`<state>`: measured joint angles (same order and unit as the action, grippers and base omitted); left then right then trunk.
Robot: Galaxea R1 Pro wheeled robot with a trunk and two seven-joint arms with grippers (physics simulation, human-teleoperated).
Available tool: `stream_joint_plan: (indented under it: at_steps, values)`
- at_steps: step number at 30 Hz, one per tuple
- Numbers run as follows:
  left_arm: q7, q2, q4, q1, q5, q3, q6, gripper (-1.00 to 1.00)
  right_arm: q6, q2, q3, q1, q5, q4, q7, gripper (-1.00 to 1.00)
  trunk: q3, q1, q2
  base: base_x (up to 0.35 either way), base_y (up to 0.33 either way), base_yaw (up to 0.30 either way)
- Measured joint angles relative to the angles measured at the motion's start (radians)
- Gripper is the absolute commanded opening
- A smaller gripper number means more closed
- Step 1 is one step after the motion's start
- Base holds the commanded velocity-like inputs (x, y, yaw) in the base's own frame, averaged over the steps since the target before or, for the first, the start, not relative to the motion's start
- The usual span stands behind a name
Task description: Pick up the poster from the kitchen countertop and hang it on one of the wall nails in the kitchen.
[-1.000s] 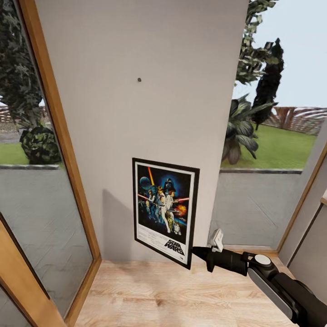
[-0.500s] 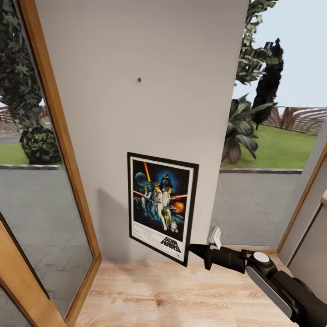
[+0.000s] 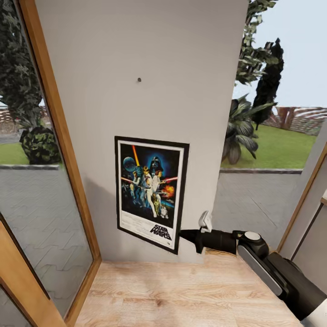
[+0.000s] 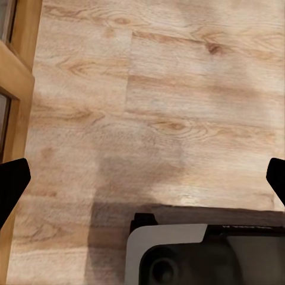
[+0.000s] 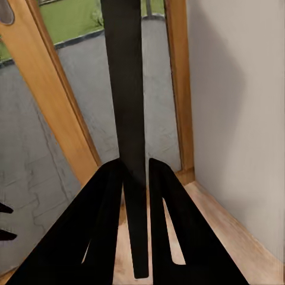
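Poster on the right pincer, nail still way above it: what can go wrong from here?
1. The right pincer clamps the poster only at its lower right corner, so it could swing or slip during the lift.
2. The wall nail is a speck well above the poster's top edge; the hang could easily miss.
3. The poster sits close to the wall and may scrape.

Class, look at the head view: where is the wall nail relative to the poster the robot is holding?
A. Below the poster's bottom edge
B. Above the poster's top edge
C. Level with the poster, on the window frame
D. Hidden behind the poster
B: the wall nail is a dark speck on bare wall well above the poster, which the right claw grips at its lower corner.
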<state>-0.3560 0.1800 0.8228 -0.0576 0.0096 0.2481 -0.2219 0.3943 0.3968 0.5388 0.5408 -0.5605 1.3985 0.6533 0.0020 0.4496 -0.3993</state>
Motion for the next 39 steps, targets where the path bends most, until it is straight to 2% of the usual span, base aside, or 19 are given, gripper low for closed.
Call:
stream_joint_plan:
  at_steps: [2, 7, 10, 14, 16, 17, 19, 20, 22, 23, 24, 27, 29, 35, 39]
  values:
    - [0.0, 0.0, 0.0, 0.0, 0.0, 0.0, 0.0, 1.0, 0.06, -0.018, 0.0, 0.05, -0.002, 0.005, 0.002, -1.0, 0.0, 0.0, 0.0, 0.0, 0.0, 0.0]
    - [-0.001, 0.0, -0.019, 0.0, 0.0, -0.004, 0.0, 1.0, 0.127, -0.033, 0.0, 0.133, -0.002, 0.007, 0.004, -1.0, 0.0, 0.0, 0.0, 0.0, 0.0, 0.0]
    - [0.0, 0.0, -0.036, 0.0, 0.0, -0.008, 0.004, 1.0, 0.178, -0.05, 0.0, 0.194, -0.003, 0.008, 0.005, -1.0, 0.0, 0.0, 0.0, 0.0, 0.0, 0.0]
    - [0.0, -0.001, -0.046, 0.0, 0.0, -0.01, 0.035, 1.0, 0.272, -0.073, 0.0, 0.265, -0.005, 0.008, 0.007, -1.0, 0.0, 0.0, 0.0, 0.0, 0.0, 0.0]
    - [0.0, -0.001, -0.054, 0.0, 0.0, -0.011, 0.057, 1.0, 0.329, -0.097, 0.0, 0.326, -0.008, 0.007, 0.016, -1.0, 0.0, 0.0, 0.0, 0.0, 0.0, 0.0]
    - [0.001, -0.001, -0.065, 0.0, 0.0, -0.013, 0.066, 1.0, 0.371, -0.109, 0.0, 0.381, -0.009, 0.005, 0.032, -1.0, 0.0, 0.0, 0.0, 0.0, 0.0, 0.0]
    - [0.001, -0.001, -0.071, 0.0, 0.0, -0.014, 0.069, 1.0, 0.399, -0.114, 0.0, 0.423, -0.005, 0.003, 0.053, -1.0, 0.0, 0.0, 0.0, 0.0, 0.0, 0.0]
    - [0.0, -0.001, -0.074, 0.0, 0.0, -0.015, 0.072, 1.0, 0.429, -0.117, -0.002, 0.494, -0.005, -0.01, 0.121, -1.0, 0.0, 0.0, 0.0, 0.0, 0.0, 0.0]
    - [0.0, -0.001, -0.075, 0.0, 0.0, -0.015, 0.073, 1.0, 0.438, -0.118, -0.005, 0.521, -0.004, -0.014, 0.141, -1.0, 0.0, 0.0, 0.0, 0.0, 0.0, 0.0]
    - [0.0, -0.001, -0.075, 0.0, 0.0, -0.015, 0.073, 1.0, 0.447, -0.118, -0.014, 0.536, -0.006, -0.016, 0.156, -1.0, 0.0, 0.0, 0.0, 0.0, 0.0, 0.0]
    - [0.0, -0.001, -0.075, 0.0, 0.0, -0.015, 0.073, 1.0, 0.48, -0.118, -0.058, 0.569, -0.009, -0.021, 0.212, -1.0, 0.0, 0.0, 0.0, 0.0, 0.0, 0.0]
    - [0.0, -0.001, -0.075, 0.0, 0.0, -0.015, 0.073, 1.0, 0.501, -0.117, -0.087, 0.592, -0.002, -0.044, 0.256, -1.0, 0.0, 0.0, 0.0, 0.0, 0.0, 0.0]
    - [0.0, -0.001, -0.075, 0.0, 0.0, -0.015, 0.073, 1.0, 0.503, -0.117, -0.09, 0.594, -0.002, -0.056, 0.261, -1.0, 0.0, 0.0, 0.0, 0.0, 0.0, 0.0]
    - [0.0, -0.001, -0.075, 0.0, 0.0, -0.015, 0.073, 1.0, 0.504, -0.117, -0.134, 0.601, -0.004, -0.088, 0.265, -1.0, 0.0, 0.0, 0.0, 0.0, 0.0, 0.0]
    - [0.0, -0.001, -0.075, 0.0, 0.0, -0.014, 0.073, 1.0, 0.504, -0.117, -0.144, 0.601, -0.005, -0.092, 0.267, -1.0, 0.0, 0.0, 0.0, 0.0, 0.0, 0.0]
